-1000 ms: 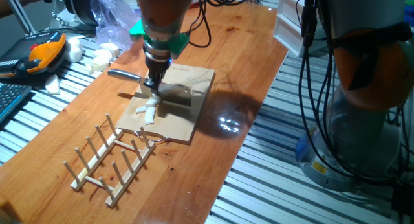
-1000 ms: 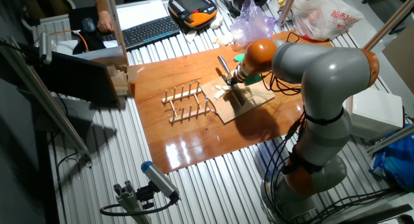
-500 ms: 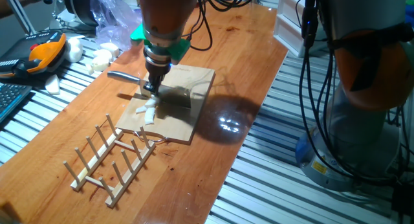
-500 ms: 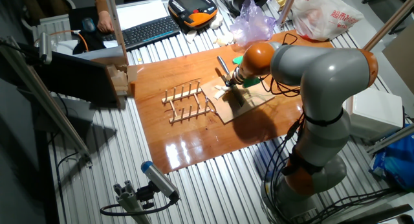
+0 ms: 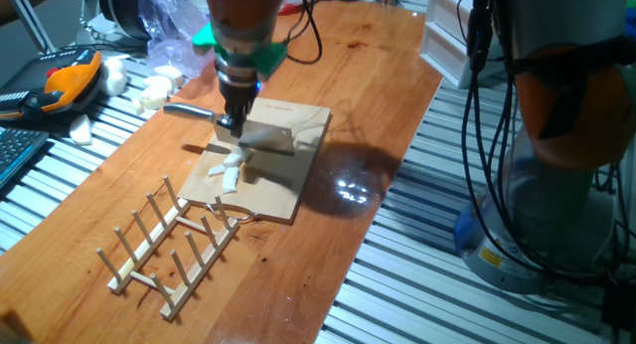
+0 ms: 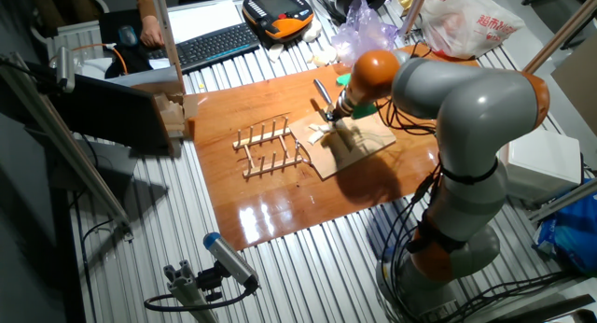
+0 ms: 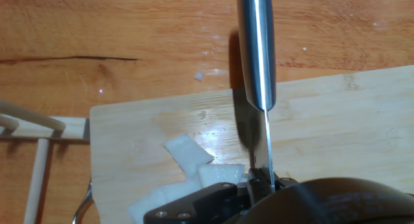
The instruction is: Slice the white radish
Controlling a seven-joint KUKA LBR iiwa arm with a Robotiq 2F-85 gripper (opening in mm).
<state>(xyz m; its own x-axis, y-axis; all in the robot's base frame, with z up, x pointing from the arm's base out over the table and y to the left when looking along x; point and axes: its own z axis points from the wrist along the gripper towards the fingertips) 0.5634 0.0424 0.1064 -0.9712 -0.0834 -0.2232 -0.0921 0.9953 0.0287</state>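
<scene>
One wooden rack (image 5: 169, 247) nearest in one fixed view, just off the near corner of the cutting board (image 5: 293, 180). Not involved.

Next back: white radish (image 5: 229, 171) already in several small pale pieces, lying loose on the left part of the board. Same in hand view: radish pieces (image 7: 194, 164) clustered to the left of the blade, not under it. Can't tell whether any uncut chunk is left; lower part of hand view blocked by the hand itself.

Behind that: gripper (image 5: 232, 123) clamped tight on the knife (image 5: 266, 137), handle sticking out to the left, blade held edge-down over the board.

Change vs a second ago: hand barely moved, blade still held low over the board. Can't tell whether a stroke is ending or starting. Pieces not noticeably moved.

Implication: slicing partly done; next stroke probably needs a sideways shift onto the pieces before coming down.

Farthest: larger white lumps (image 5: 154, 89) and plastic bag (image 5: 171, 31) off the table edge.
</scene>
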